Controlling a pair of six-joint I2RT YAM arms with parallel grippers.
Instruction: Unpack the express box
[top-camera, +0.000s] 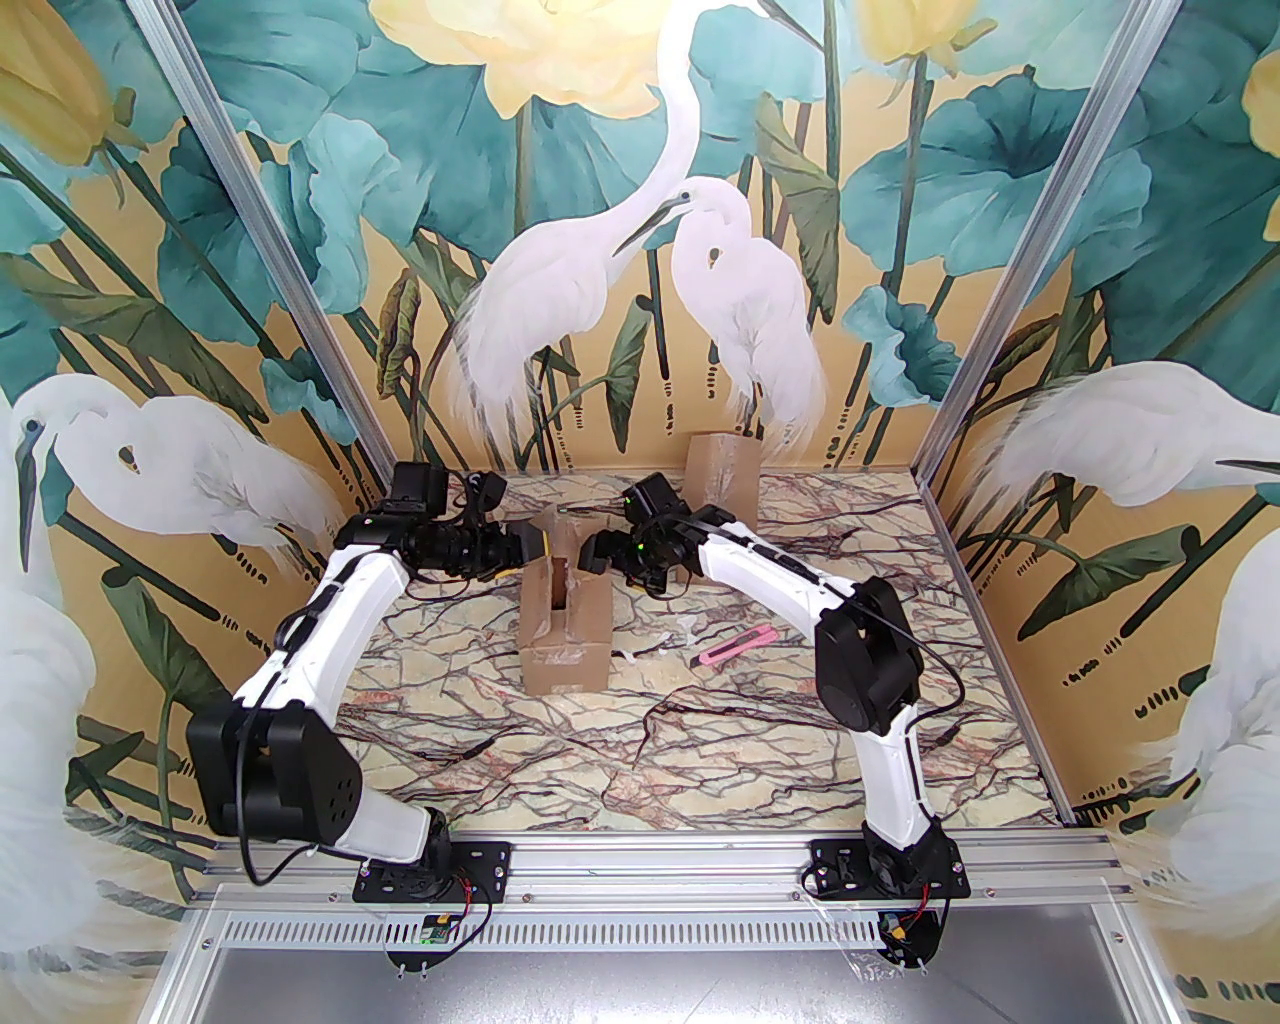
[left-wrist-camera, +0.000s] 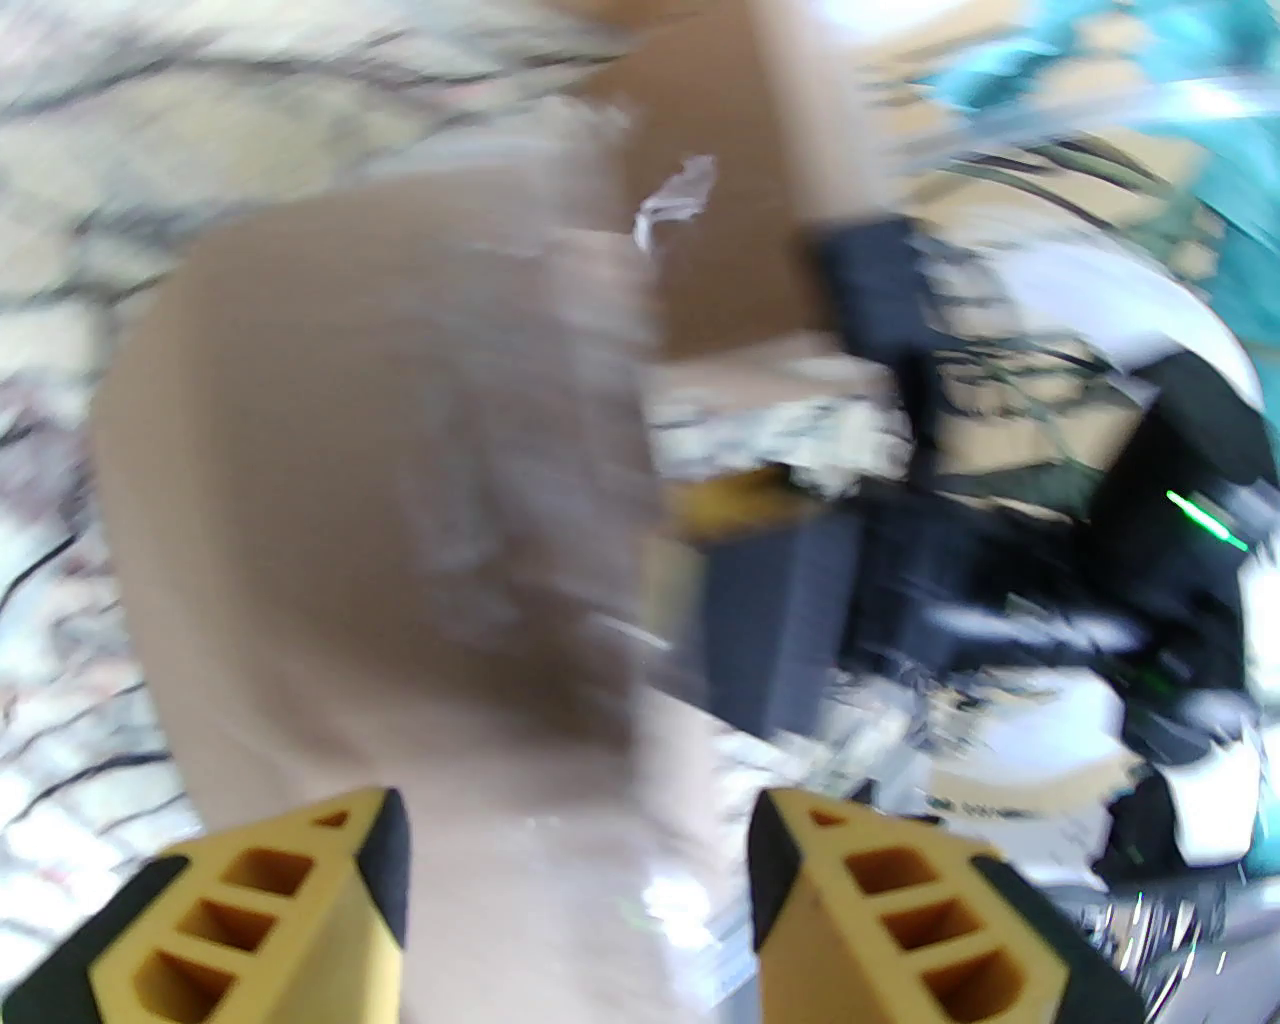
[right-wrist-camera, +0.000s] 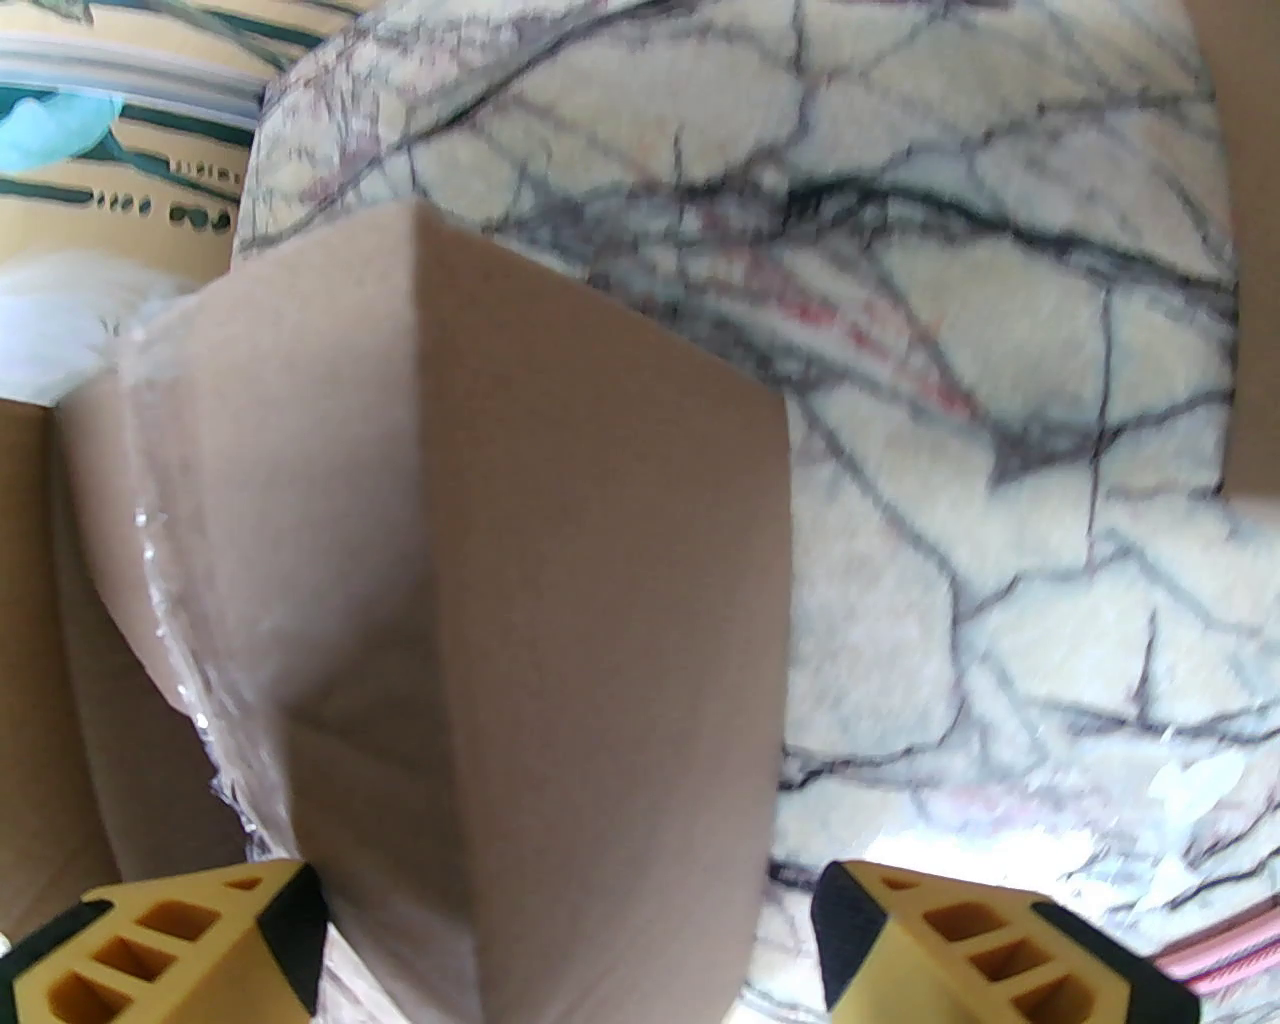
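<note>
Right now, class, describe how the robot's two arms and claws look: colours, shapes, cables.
The left arm and right arm have white links joined by bulky black housings, with thin black cables looping alongside. A green light glows at the right wrist. The left claw and right claw have yellow wedge fingers with hollow cells and black pads.

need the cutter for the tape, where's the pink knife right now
In the top view the pink knife lies flat on the table, just right of the open box and left of the right arm at its elbow.
</note>
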